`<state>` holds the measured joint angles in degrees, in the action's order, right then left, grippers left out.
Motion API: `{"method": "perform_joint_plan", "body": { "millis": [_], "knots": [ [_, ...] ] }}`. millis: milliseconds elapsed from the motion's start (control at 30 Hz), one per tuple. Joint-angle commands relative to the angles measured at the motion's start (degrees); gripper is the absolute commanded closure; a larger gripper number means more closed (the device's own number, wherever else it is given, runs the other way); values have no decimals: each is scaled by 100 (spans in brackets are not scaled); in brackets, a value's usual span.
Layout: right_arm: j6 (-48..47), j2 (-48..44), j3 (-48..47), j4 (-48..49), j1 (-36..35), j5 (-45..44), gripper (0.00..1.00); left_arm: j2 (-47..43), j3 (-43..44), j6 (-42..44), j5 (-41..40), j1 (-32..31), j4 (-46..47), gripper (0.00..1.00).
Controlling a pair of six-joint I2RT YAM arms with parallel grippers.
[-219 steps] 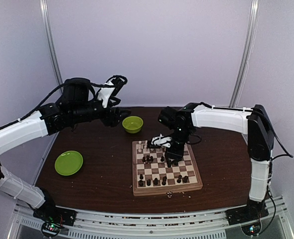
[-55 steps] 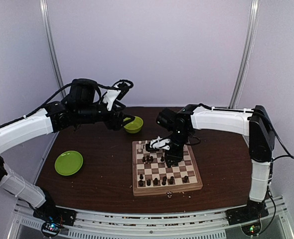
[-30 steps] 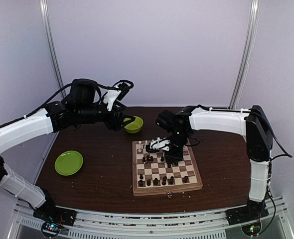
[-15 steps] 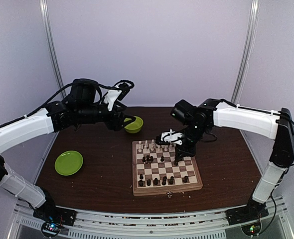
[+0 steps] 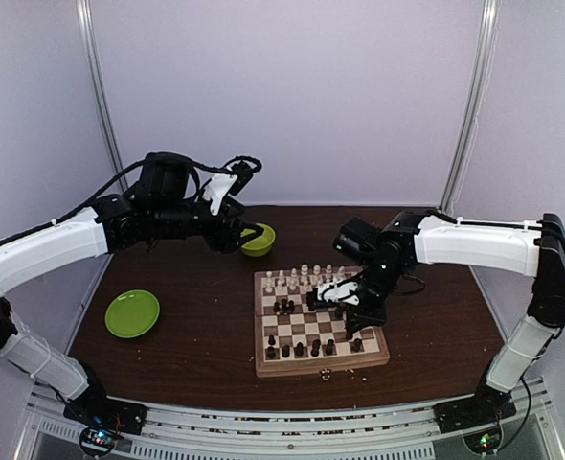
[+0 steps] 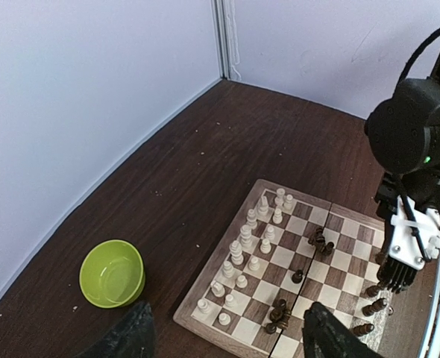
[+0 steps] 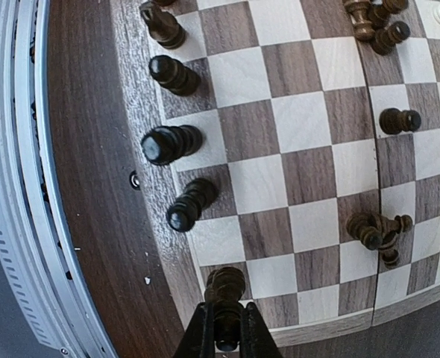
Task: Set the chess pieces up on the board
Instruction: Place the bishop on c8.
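The right gripper (image 7: 224, 339) pinches 1 dark piece (image 7: 224, 287) at the bottom middle of the right wrist view, over the edge row of the board (image 5: 259, 326), close to its pale rim; whether the base touches the wood, I cannot tell. The likely trouble lies in the letting go: if the base is not flat on its square, the piece may topple as the fingers (image 7: 203, 339) part, and so near the rim it could roll onto the table (image 5: 196, 316); a wide spread might also clip the neighbouring dark man (image 7: 190, 203) just above it. The left gripper (image 6: 227, 339) hangs left of centre in the top view, spread wide, holding nothing.

Counted: 1 board; 1 green bowl (image 6: 112, 273); 1 green plate (image 5: 132, 313); 6 dark men along the rim plus the 1 held; 1 lone dark pawn (image 7: 399, 119) mid-board; 2 dark heaps (image 7: 376, 230), number unclear; roughly 15 white pieces (image 6: 245, 235) in 2 rows.
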<state>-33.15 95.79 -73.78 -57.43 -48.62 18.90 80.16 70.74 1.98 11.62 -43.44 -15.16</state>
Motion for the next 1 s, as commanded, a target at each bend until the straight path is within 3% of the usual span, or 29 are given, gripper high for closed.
{"method": "perform_joint_plan", "body": {
  "millis": [0,567,967],
  "knots": [
    [-65,172,9,120,-196,40,91,35,192,-48,112,32,35,31],
    [1,566,-55,281,-333,-200,90,43,221,-58,130,35,-1,31],
    [4,529,-94,156,-334,-237,75,61,221,-57,150,37,-11,31]
  ]
}}
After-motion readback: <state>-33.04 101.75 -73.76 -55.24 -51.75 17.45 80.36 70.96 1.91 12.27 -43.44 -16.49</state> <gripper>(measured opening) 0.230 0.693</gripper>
